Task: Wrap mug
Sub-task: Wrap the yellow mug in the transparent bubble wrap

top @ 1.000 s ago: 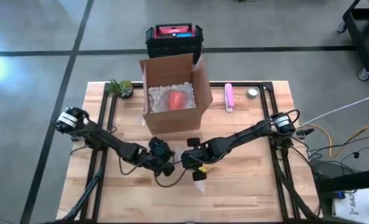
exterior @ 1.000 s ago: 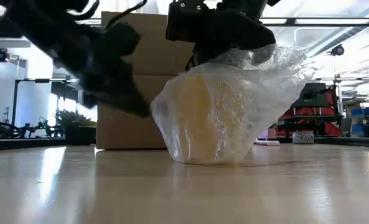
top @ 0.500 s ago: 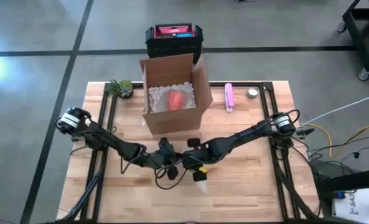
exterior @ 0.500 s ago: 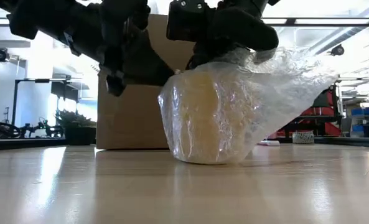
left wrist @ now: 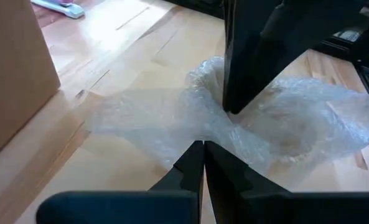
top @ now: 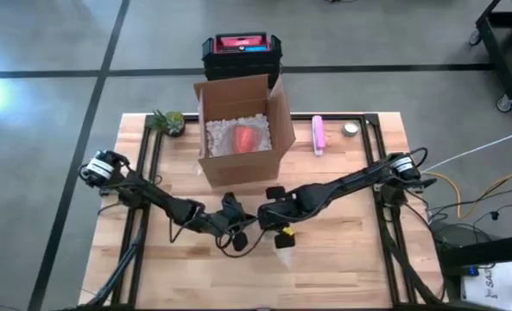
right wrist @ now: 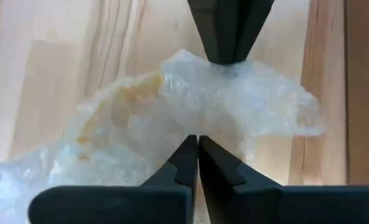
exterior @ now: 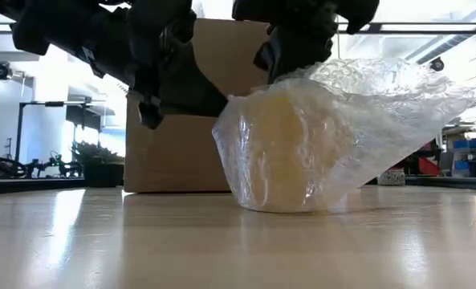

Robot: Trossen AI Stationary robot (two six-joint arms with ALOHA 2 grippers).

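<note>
A yellowish mug (exterior: 290, 152) stands on its base on the wooden table, loosely covered in clear bubble wrap (exterior: 382, 104); in the high view it shows as a pale bundle (top: 283, 239) near the table's middle. My left gripper (left wrist: 203, 146) is at the bundle's left side, shut on the wrap. My right gripper (right wrist: 198, 140) is over the bundle's top, also shut on wrap. The mug's handle is hidden by the wrap. My left gripper pinches a gathered fold of bubble wrap (left wrist: 200, 132) between its two fingers at the bundle's left side, coming about level from the table's left. The wrap is bunched there, several layers. My right gripper pinches bunched wrap (right wrist: 193, 127) at the bundle's top. Its fingers (exterior: 290, 60) slant down from above. The mug stays on the table, and a free flap of wrap (exterior: 430, 100) juts out to the right.
An open cardboard box (top: 241, 130) with white packing fill and a red object stands just beyond the bundle. A small plant (top: 167, 121), a pink item (top: 319, 134) and a tape roll (top: 350, 129) lie along the far edge. Bare wood lies toward the near edge.
My left gripper has swung in toward the mug from the left and now sits at the wrap's left side. My right gripper has shifted a little toward the table's right edge. The wrapped mug has slid slightly right with it, and the wrap's free flap has spread out rightward.
</note>
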